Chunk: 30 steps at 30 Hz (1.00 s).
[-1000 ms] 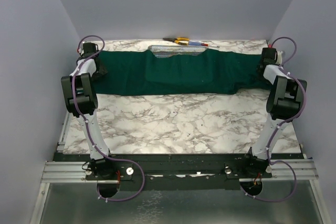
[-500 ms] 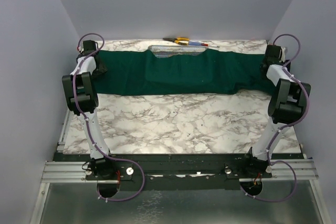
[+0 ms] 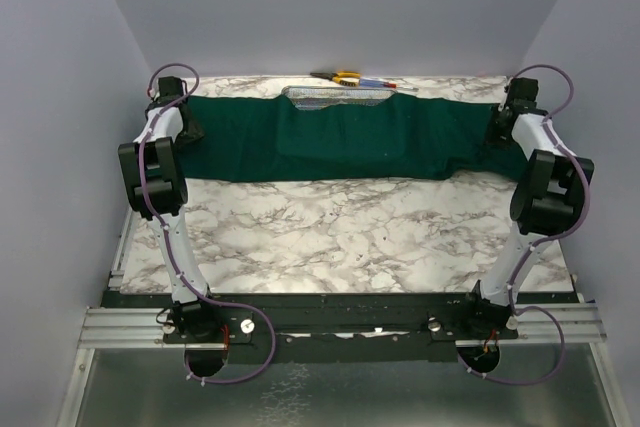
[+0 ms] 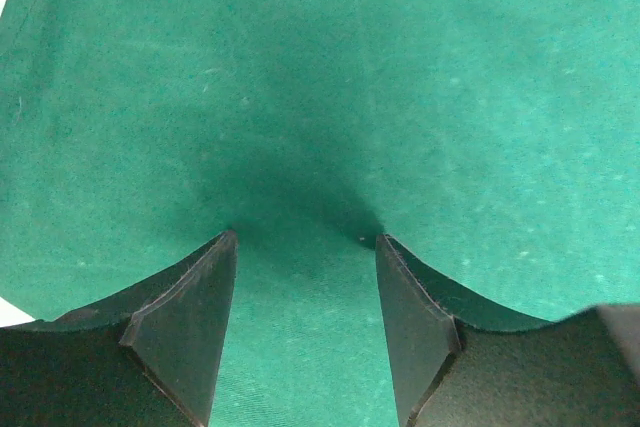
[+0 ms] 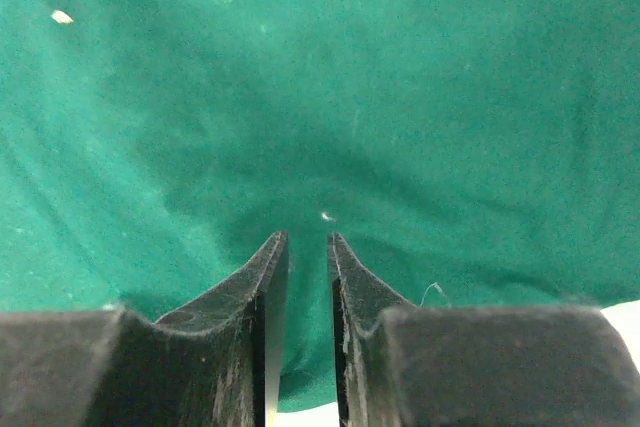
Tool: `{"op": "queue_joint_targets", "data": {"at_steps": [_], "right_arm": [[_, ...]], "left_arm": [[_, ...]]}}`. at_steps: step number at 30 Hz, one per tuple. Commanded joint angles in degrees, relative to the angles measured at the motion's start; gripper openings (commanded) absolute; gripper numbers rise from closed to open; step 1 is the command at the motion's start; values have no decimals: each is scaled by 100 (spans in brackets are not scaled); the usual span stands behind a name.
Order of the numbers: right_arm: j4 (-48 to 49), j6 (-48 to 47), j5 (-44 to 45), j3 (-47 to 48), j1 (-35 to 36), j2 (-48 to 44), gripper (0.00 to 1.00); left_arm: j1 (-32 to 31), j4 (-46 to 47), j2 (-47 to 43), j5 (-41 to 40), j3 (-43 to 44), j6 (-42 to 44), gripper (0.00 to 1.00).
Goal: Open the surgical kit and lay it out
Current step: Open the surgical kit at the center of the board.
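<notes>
Green cloth wrap (image 3: pixel 350 142): dark, covering the kit, stretched from the left jaws to the right jaws on the white marbled bench (image 3: pixel 340 237).
Steel wire-mesh tray (image 3: pixel 335 95): one rim peeks from the cloth's far edge, roughly midway between both jaws.
Left jaws: released, spread wide, tips pressed onto flat cloth.
Right jaws: nearly clenched, empty, held above the cloth.
Risk: so thin a pinch could slip free. Pulling while the left tips pin the cloth could drag the tray and spill its contents.
Change: the right jaws have travelled farther back and inward. The left jaws have barely shifted.
</notes>
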Motion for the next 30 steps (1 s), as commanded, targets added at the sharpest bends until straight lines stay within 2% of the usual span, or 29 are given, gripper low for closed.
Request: {"op": "queue_joint_targets", "data": {"at_steps": [1, 5, 10, 16, 20, 25, 30], "right_arm": [[-789, 532, -109, 95, -84, 268, 23], [-688, 658, -57, -273, -94, 335, 21], [-652, 663, 129, -255, -129, 647, 19], [-736, 339, 977, -411, -208, 742, 21], [-535, 64, 1578, -584, -294, 748, 27], [-334, -163, 1662, -379, -392, 998, 29], [-593, 126, 1055, 83, -391, 980, 30]], "left_arm": [[33, -100, -132, -483, -282, 84, 59], [43, -95, -63, -612, -301, 90, 59], [79, -99, 89, -718, -174, 53, 59], [128, -106, 247, -776, 45, 52, 59], [138, -110, 319, -782, 140, 49, 59], [146, -149, 393, -858, 258, 81, 59], [190, -235, 431, -894, 443, 113, 59]]}}
